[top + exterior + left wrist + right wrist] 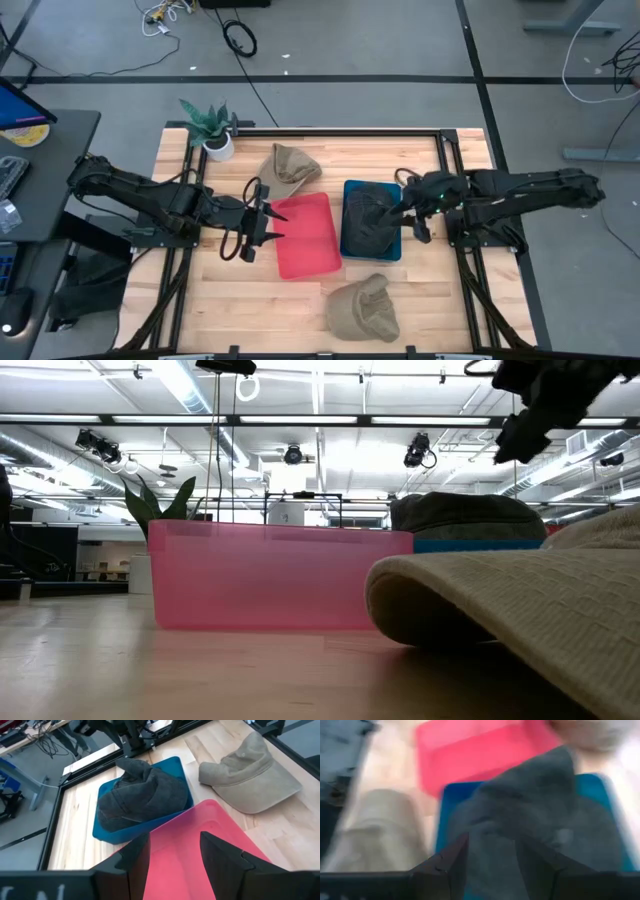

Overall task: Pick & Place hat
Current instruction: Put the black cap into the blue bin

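A dark grey hat point(368, 218) lies crumpled in a blue bin point(351, 190) right of centre, and it also shows in the low view point(465, 515). A red tray point(305, 235) sits beside the bin on its left. One tan hat point(288, 165) lies on the table behind the tray, and another tan hat point(362, 308) lies near the front edge. My right gripper point(405, 213) hovers open above the grey hat point(530, 810), raised clear of it in the low view point(525, 420). My left gripper point(258, 222) is open at the tray's left edge point(175, 852).
A small potted plant point(213, 130) stands at the table's far left corner. A black frame rail point(340, 130) runs along the table's far edge and sides. Bare wood shows left of the red tray and at the near left point(230, 300).
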